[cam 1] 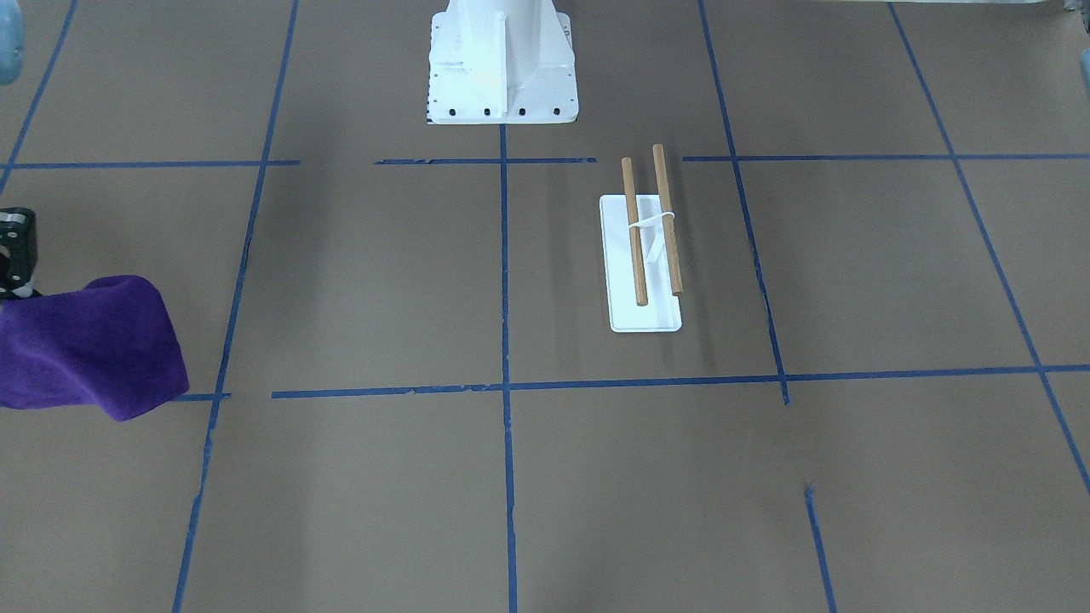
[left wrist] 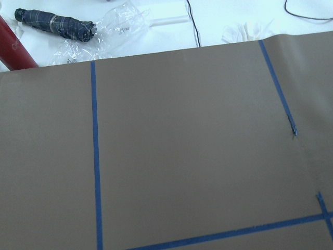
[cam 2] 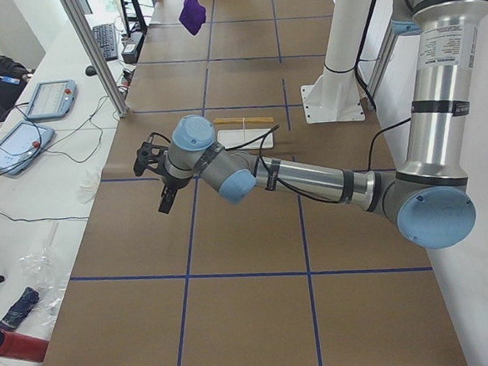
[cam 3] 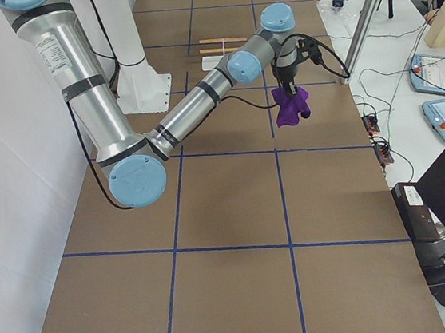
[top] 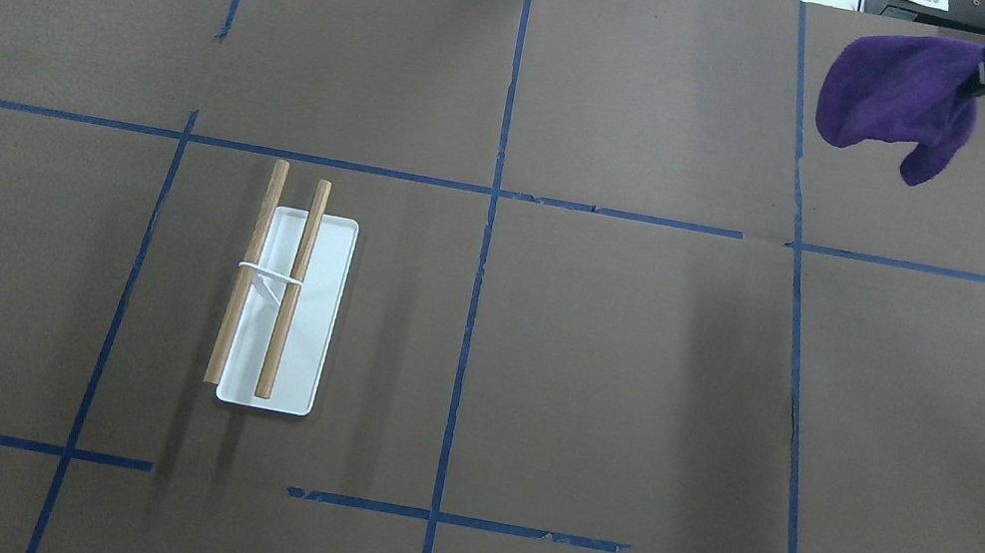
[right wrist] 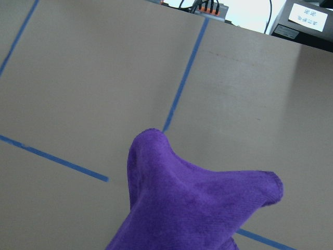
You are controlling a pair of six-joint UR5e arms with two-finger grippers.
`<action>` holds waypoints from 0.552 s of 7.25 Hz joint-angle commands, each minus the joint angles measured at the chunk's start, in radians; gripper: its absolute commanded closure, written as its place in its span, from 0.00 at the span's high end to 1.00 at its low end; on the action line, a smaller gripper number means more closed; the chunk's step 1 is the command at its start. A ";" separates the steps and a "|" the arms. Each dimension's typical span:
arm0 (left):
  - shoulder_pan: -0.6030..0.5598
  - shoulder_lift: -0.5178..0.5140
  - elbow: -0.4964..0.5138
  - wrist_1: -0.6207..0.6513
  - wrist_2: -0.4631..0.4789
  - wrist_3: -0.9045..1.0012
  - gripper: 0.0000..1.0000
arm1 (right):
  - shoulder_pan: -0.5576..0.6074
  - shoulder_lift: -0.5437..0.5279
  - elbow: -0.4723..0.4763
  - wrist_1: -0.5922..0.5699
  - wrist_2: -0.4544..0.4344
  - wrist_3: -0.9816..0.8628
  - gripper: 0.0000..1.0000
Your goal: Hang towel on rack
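The deep purple towel point(top: 890, 93) hangs bunched from my right gripper point(top: 980, 69), which is shut on its top edge and holds it above the table's far right corner. It also shows in the front view point(cam 1: 85, 345), the right side view point(cam 3: 291, 109) and the right wrist view point(right wrist: 192, 208). The rack point(top: 279, 279), two brown dowels on a white upright and base, stands bare on the table's left half, far from the towel point(cam 1: 651, 230). My left gripper point(cam 2: 166, 201) hovers over the table's left end, away from the rack; I cannot tell whether it is open.
The white robot pedestal point(cam 1: 502, 77) stands at the near table edge. Beyond the far edge are cables, two teach pendants point(cam 2: 50, 98) and an aluminium post point(cam 2: 92, 51). A folded umbrella point(left wrist: 54, 23) and a red cylinder point(left wrist: 15, 49) lie beyond the far edge, toward the left.
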 commanded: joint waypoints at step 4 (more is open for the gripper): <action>0.151 -0.082 0.024 -0.340 0.008 -0.637 1.00 | -0.284 0.004 0.010 0.606 -0.362 0.880 0.00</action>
